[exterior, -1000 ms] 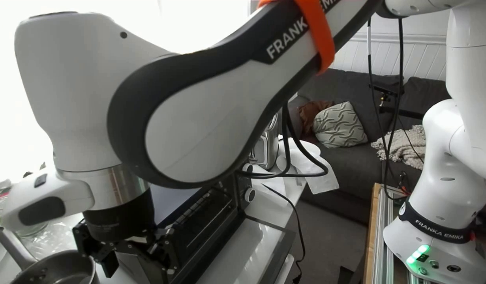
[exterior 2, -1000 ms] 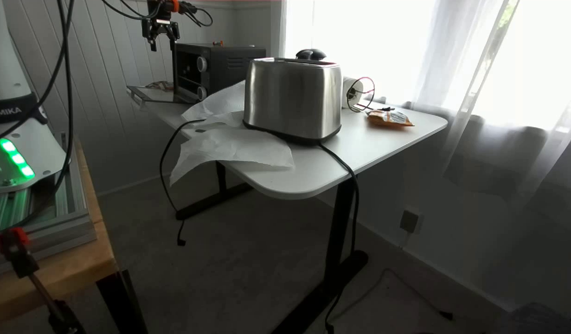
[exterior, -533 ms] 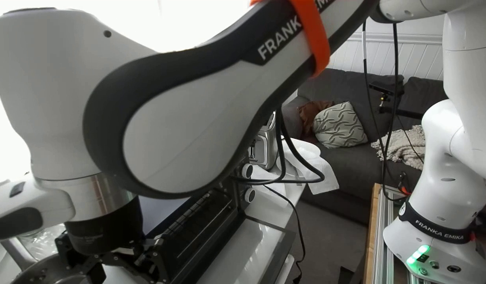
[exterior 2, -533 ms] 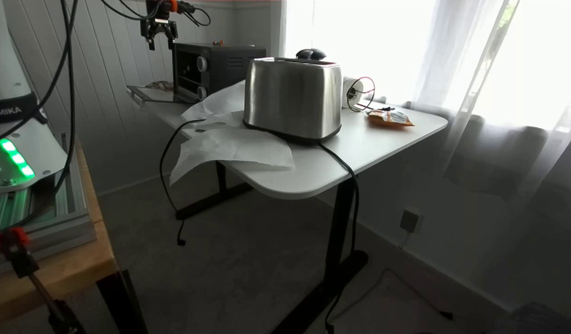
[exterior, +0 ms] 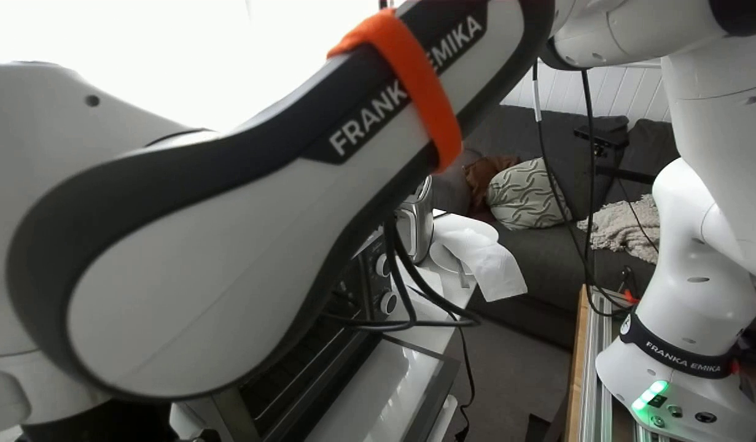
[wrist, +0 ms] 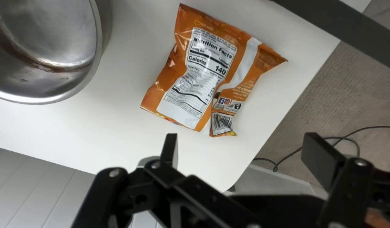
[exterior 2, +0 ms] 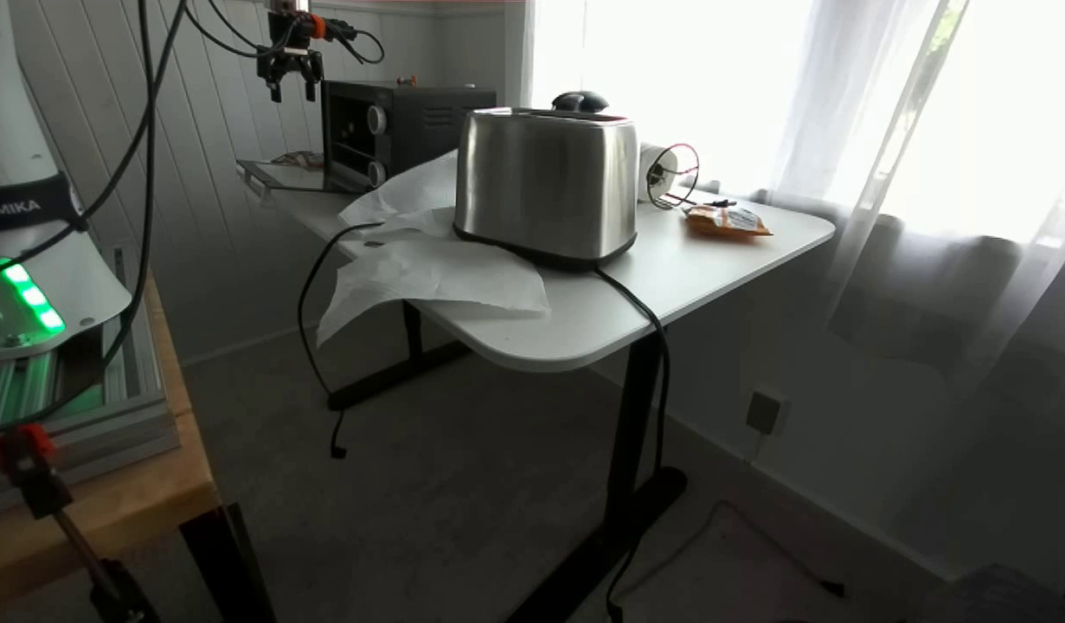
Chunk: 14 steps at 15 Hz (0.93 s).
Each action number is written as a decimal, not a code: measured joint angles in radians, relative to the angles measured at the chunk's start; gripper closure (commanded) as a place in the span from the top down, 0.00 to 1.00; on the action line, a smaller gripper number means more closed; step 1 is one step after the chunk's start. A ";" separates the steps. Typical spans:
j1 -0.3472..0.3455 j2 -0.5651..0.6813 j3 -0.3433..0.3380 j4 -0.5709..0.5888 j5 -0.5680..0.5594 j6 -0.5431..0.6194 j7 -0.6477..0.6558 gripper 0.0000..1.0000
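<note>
The gripper [wrist: 244, 145] is gaping empty, lower frame. A tabletop [wrist: 118, 129] is supporting the orange snack packet [wrist: 199, 76], upper centre.

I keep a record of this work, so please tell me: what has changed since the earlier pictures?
In the first exterior view, the arm moved left and downward in the picture, carrying the open claw. Nothing was taken hold of or let go; the orange bag in the wrist view lies apart from it. The toaster and oven stayed as they were.
</note>
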 measured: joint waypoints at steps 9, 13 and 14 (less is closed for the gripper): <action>0.065 0.134 -0.007 0.157 -0.002 -0.184 0.094 1.00; 0.073 0.185 -0.014 0.201 -0.008 -0.195 0.092 1.00; 0.073 0.196 -0.017 0.209 -0.010 -0.196 0.092 1.00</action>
